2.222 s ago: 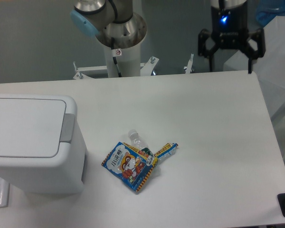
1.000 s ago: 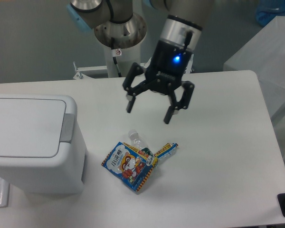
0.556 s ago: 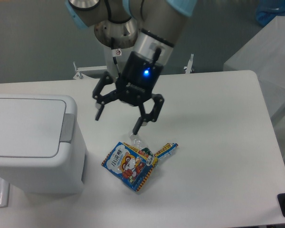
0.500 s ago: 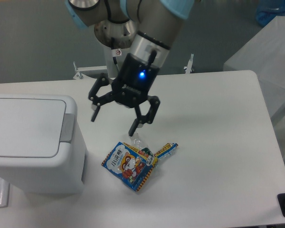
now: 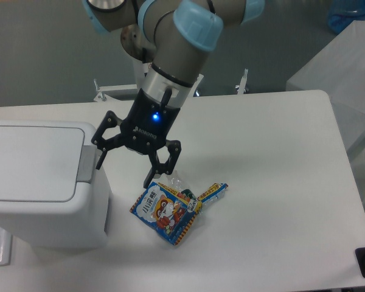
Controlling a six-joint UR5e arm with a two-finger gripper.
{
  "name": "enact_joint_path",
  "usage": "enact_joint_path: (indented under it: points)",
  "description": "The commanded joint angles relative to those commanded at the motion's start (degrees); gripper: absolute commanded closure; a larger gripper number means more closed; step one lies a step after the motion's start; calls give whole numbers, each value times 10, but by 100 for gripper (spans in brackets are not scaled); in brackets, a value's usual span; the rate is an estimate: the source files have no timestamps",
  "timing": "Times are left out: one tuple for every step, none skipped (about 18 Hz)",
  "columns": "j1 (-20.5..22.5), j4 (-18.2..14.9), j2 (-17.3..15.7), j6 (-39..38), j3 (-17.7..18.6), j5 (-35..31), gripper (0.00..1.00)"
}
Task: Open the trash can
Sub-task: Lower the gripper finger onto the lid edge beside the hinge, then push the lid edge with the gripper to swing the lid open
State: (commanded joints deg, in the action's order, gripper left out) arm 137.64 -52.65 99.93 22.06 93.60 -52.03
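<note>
The trash can [image 5: 36,182] is a large white boxy bin at the left of the table. Its flat white lid [image 5: 30,159] is down, with a grey push-button strip [image 5: 86,165] along its right edge. My gripper [image 5: 124,171] is open and empty. It hangs just right of the bin, its left fingertip [image 5: 100,162] close above the grey strip and its right fingertip [image 5: 149,180] over the snack packet's upper edge. I cannot tell whether a finger touches the strip.
A colourful snack packet [image 5: 166,210] and a crumpled clear wrapper [image 5: 172,179] lie on the table right of the bin. The arm's base column [image 5: 152,76] stands behind the table's far edge. A white box [image 5: 340,67] stands at the right.
The gripper has moved from the far right across the table to the left and lower, ending beside the bin's grey strip. It stays open. The lid has not moved.
</note>
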Motion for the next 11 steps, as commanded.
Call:
enact_joint_path:
  points:
    - [-2,0,-2,0,4,0,0]
    - [-7,0,-2,0,6,-1,0]
    - [-8,0,-3,0,9,-1,0]
    - [-8,0,-3,0,9,-1,0]
    - [-8,0,-3,0,9,-1,0]
    - [-9,0,-3,0,9,-1,0]
    - [-9,0,-4,0,10,-1,0]
    - [-9,0,-4,0,10,-1,0]
    - [-9,0,-4,0,10,-1,0]
    - [-9,0,-4,-1,10,-1,0]
    - [-9,0,-4,0,10,0,0]
